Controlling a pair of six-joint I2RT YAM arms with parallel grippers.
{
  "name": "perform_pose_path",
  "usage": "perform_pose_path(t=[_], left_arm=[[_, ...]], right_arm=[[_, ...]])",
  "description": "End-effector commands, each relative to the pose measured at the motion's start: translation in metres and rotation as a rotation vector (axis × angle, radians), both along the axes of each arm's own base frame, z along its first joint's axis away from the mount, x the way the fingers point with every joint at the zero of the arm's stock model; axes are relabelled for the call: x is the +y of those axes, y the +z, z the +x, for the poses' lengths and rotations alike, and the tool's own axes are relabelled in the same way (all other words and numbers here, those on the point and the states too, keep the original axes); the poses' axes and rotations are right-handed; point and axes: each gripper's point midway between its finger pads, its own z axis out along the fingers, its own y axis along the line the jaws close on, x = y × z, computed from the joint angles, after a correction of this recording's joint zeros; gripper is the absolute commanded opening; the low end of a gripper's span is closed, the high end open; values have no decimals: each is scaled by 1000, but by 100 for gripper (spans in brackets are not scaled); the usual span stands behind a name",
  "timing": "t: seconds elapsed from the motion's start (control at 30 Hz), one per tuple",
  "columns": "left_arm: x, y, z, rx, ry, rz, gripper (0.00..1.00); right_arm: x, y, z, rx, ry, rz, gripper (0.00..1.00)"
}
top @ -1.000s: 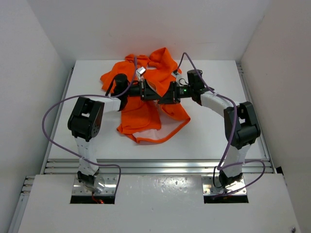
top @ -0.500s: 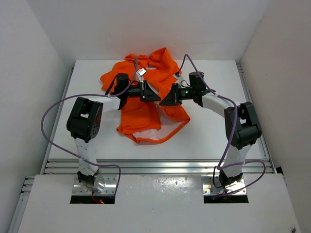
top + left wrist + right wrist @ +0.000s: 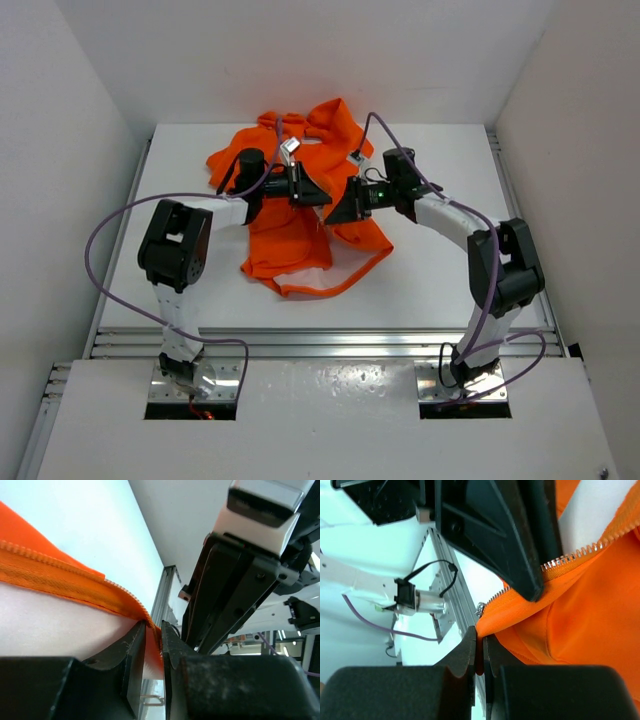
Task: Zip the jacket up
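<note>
The orange jacket [image 3: 296,238] lies crumpled at the middle back of the table [image 3: 430,270], with pale lining [image 3: 303,276] showing at its front hem. My left gripper [image 3: 322,198] is slightly open around an orange front edge with zipper teeth [image 3: 30,550], and the fabric lies loosely between its jaws [image 3: 154,635]. My right gripper [image 3: 338,212] faces it, tip to tip, shut on the other orange edge [image 3: 481,642]. A metal zipper slider [image 3: 480,609] sits just beyond the right jaws, at the end of a row of teeth [image 3: 580,552]. The lining [image 3: 50,625] also shows in the left wrist view.
White walls enclose the table on three sides. An aluminium rail [image 3: 330,340] runs along the near edge. Purple cables [image 3: 110,240] loop from both arms. The other gripper's body fills part of each wrist view [image 3: 240,580] [image 3: 490,530].
My right gripper has moved slightly toward the front, still holding fabric. Its forearm has swung outward. The left arm has barely moved.
</note>
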Motion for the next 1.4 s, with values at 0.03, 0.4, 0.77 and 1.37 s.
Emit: perform_pose_path(t=[0.03,0.4,0.77,1.37], left_arm=[[-5,17,9,-51,0,-48,24],[-2,-1,-15,22,-115,-8,31],[-1,1,-14,-17,-115,23,11],[0,32,-19,-142,-107,-46,0]], right_arm=[[5,25,-18,-79,95,38,0],[2,21,-1,-97,41,-3,0],[2,23,-2,-108,61,-8,0],[-8,15,16,148,-137,38,85]])
